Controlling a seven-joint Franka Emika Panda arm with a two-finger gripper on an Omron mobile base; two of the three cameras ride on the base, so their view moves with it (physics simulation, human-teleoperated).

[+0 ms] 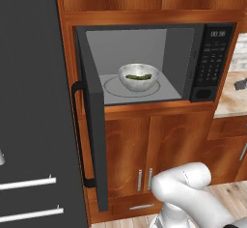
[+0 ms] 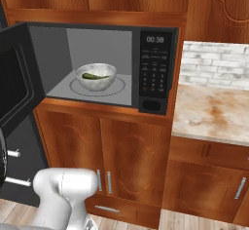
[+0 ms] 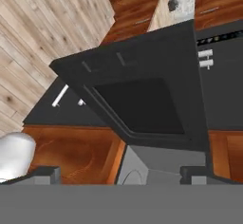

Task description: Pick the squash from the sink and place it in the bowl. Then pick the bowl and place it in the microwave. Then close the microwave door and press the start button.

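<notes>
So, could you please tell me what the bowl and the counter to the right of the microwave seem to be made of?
Bowl: probably marble or ceramic, whitish-grey and mottled.
Counter: seemingly stone, mottled beige with a dull sheen.

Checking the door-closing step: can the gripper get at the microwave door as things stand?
Probably yes. The door swings wide open, and the hand view looks at its window from close by with open jaws and nothing between. The bowl sits well inside the microwave, clear of the door's swing.

"00:38" on the microwave (image 2: 102,68) display
</notes>
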